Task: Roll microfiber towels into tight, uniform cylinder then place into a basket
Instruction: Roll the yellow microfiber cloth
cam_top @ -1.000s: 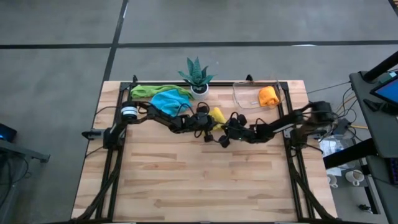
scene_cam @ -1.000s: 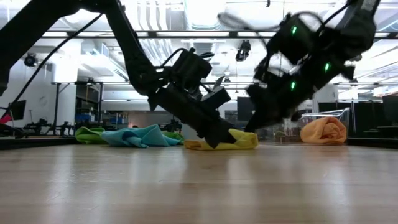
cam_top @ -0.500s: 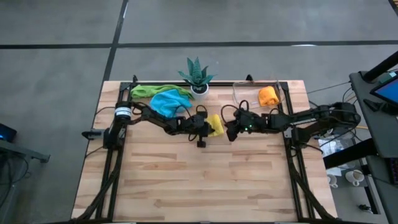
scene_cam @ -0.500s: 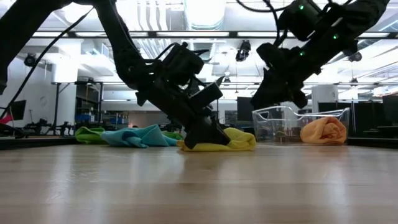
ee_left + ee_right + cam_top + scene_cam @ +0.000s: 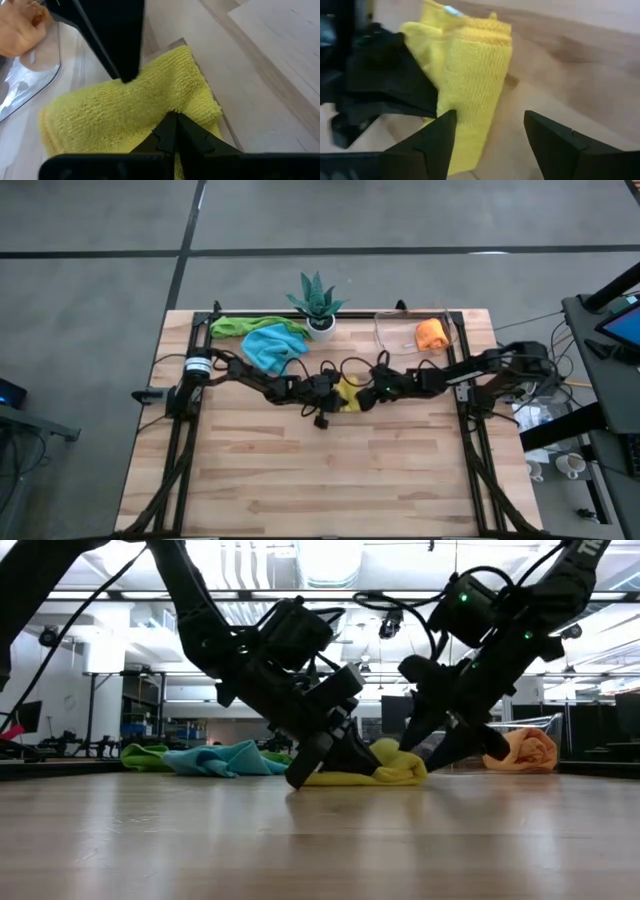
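Progress is partial — one roll delivered, one in hand, two untouched.

At the far left of the table's back edge, the green towel (image 5: 236, 326) lies crumpled and unrolled, with the light blue towel (image 5: 270, 343) heaped against it, nearer the centre. Neither shows any sign of folding or rolling; both remain to be done.

Just right of these, at the back edge, stands a potted plant (image 5: 318, 302). It is near the path from the blue towel to the basket and, in my judgement, is the one item an arm could clip on later reaches.

At table centre, the yellow towel (image 5: 347, 393) is folded into a thick, loose bundle, not yet a tight cylinder. The left gripper (image 5: 323, 390) is closed and pinches the bundle's left edge down against the table. The right gripper (image 5: 490, 132) comes in from the other side with its fingers spread wide — one finger is at the towel's folded edge, the other over bare wood, so nothing is gripped by it. The two grippers are very close together across this small bundle; contact between them is a risk.

At the back right, the basket (image 5: 388, 340) holds one orange towel (image 5: 431, 334) bunched into a rough roll at its right end, leaving room beside it. The route from the yellow towel to the basket appears unobstructed.
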`<state>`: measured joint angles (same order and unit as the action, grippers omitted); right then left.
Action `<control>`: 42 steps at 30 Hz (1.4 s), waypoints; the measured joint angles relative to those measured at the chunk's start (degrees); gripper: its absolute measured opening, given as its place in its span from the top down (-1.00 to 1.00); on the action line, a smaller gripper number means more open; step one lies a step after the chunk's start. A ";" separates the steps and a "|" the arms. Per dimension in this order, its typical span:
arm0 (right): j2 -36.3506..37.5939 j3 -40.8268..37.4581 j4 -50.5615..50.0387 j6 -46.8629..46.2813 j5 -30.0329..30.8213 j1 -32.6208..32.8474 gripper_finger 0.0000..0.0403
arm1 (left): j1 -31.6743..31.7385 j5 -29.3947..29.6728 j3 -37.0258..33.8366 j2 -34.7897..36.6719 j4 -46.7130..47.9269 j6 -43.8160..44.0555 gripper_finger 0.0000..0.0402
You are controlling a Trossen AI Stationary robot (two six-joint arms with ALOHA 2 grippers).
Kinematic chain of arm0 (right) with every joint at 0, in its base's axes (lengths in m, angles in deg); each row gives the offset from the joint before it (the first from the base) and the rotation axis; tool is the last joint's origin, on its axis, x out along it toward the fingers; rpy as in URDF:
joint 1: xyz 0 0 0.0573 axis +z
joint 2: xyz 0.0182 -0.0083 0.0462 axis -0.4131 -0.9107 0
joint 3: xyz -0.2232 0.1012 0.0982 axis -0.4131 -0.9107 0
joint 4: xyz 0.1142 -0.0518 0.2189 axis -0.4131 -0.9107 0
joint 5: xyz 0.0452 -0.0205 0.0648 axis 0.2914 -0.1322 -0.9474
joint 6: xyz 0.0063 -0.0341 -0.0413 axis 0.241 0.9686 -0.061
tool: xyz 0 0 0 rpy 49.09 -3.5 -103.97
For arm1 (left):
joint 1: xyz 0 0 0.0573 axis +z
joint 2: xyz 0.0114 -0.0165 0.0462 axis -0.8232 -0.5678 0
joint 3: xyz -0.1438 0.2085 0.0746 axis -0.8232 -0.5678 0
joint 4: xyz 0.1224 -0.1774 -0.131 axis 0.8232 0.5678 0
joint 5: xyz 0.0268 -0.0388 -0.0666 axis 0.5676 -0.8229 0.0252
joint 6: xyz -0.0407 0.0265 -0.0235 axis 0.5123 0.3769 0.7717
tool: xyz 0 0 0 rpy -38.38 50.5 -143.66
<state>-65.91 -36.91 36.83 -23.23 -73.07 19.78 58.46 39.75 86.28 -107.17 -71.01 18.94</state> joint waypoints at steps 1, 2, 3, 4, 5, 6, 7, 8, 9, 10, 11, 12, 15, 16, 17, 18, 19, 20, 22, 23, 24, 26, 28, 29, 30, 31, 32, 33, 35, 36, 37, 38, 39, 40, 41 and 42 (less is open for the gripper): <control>-0.45 -0.02 1.35 -0.29 -0.20 0.39 -0.16 | 0.00 -0.01 0.14 0.00 0.08 -0.07 1.00; -0.88 -0.02 2.89 -0.63 -0.36 0.83 -0.17 | 0.00 0.02 0.23 0.00 0.09 -0.07 1.00; -1.29 0.00 4.09 -0.88 -0.53 1.24 -0.17 | 0.00 0.02 0.36 0.00 0.08 -0.04 1.00; -1.64 0.00 4.96 -1.11 -0.63 1.58 -0.17 | 0.00 0.02 0.41 0.00 0.08 -0.04 1.00; -1.94 0.00 5.60 -1.13 -0.73 1.91 -0.16 | 0.00 0.10 0.41 0.00 0.10 -0.04 1.00; -2.14 0.00 6.05 -1.13 -0.73 2.14 -0.16 | 0.00 0.10 0.41 0.00 0.09 -0.04 1.00; -2.17 0.00 6.06 -1.15 -0.72 2.37 -0.15 | 0.00 0.15 0.41 0.00 0.12 -0.03 1.00; -2.10 -0.02 5.90 -1.13 -0.69 2.53 -0.15 | 0.00 0.19 0.36 0.00 0.13 -0.02 1.00; -2.01 -0.04 5.97 -1.13 -0.48 2.61 -0.15 | 0.00 0.19 0.32 0.00 0.13 -0.02 1.00; -1.93 -0.04 6.11 -1.15 -0.32 2.61 -0.15 | 0.00 0.21 0.32 0.00 0.13 -0.02 1.00; -1.80 -0.04 6.14 -1.21 -0.01 2.61 -0.15 | 0.00 0.24 0.30 0.00 0.13 -0.02 1.00; -1.74 -0.06 6.19 -1.40 0.66 2.61 -0.15 | 0.00 0.24 0.28 0.00 0.13 0.00 1.00; -1.97 -0.06 6.26 -1.69 3.25 2.58 -0.13 | -0.04 0.28 0.37 0.00 0.13 0.00 1.00; -2.23 -0.06 6.23 -2.08 3.37 2.53 -0.12 | -0.07 0.36 0.45 0.00 0.13 0.02 1.00; -2.71 -0.06 6.30 -2.45 3.32 2.48 -0.10 | -0.09 0.39 0.51 0.00 0.13 0.02 1.00; -3.31 -0.06 6.37 -2.76 3.27 2.46 -0.09 | -0.10 0.42 0.54 0.00 0.14 0.02 1.00; -3.98 -0.06 6.18 -3.13 3.19 2.46 -0.07 | -0.11 0.45 0.54 0.00 0.13 0.04 1.00; -4.76 -0.08 6.25 -3.67 3.17 2.48 -0.05 | -0.11 0.45 0.54 -0.01 0.10 0.04 1.00; -6.06 -0.06 7.51 -4.76 3.36 2.47 -0.01 | -0.11 0.45 0.54 -0.02 0.10 0.05 1.00; -6.53 -0.06 8.45 -4.73 3.39 2.46 0.02 | -0.11 0.48 0.54 0.00 0.11 0.07 1.00; -6.87 -0.04 9.16 -4.47 3.41 2.46 0.04 | -0.11 0.48 0.54 0.00 0.13 0.07 1.00; -6.98 -0.04 9.66 -4.10 3.40 2.46 0.11 | -0.11 0.56 0.49 0.00 0.22 0.11 1.00; -6.40 -0.06 9.11 -3.52 3.90 2.46 0.21 | -0.14 0.59 0.48 0.00 0.25 0.11 1.00; -5.85 -0.06 8.46 -3.18 4.31 2.48 0.27 | -0.17 0.61 0.48 0.00 0.26 0.13 1.00; -5.26 -0.06 7.70 -3.02 4.53 2.48 0.33 | -0.24 0.65 0.51 0.00 0.26 0.15 1.00; -4.73 -0.06 7.02 -2.80 4.93 2.48 0.40 | -0.37 0.73 0.58 0.00 0.24 0.23 1.00; -4.23 -0.06 6.03 -2.35 5.53 2.48 0.47 | -0.53 0.74 0.74 0.02 0.23 0.31 1.00; -3.77 -0.06 4.95 -1.76 5.87 2.48 0.54 | -0.73 0.74 1.07 0.10 0.01 0.51 1.00; -2.99 -0.06 3.72 -0.34 6.11 2.53 0.67 | -1.08 0.78 1.52 0.77 0.08 0.55 1.00; -2.57 -0.06 2.90 0.22 6.10 2.55 0.73 | -1.28 0.77 1.80 1.15 0.04 0.55 1.00; -2.25 -0.06 2.12 0.77 6.07 2.57 0.78 | -1.50 0.79 2.06 1.67 0.03 0.52 1.00; -1.89 -0.02 1.06 1.41 5.98 2.59 0.83 | -1.64 0.88 2.11 2.67 0.01 0.51 1.00; -1.44 0.00 -0.25 1.81 5.70 2.59 0.87 | -1.83 0.93 2.10 3.49 0.19 0.40 1.00; -0.79 0.00 -1.92 2.17 5.68 2.59 0.90 | -2.01 1.06 2.04 3.99 0.59 0.28 1.00; 0.13 0.00 -4.22 2.69 5.92 2.57 0.92 | -2.20 1.18 1.82 5.06 1.33 0.25 1.00; 1.10 -0.07 -6.54 3.09 6.09 2.48 0.93 | -2.32 1.64 1.51 6.03 2.79 -0.14 1.00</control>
<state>-64.80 -36.98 30.29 -20.14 -66.99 22.27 56.14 41.39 87.79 -101.13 -68.22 18.80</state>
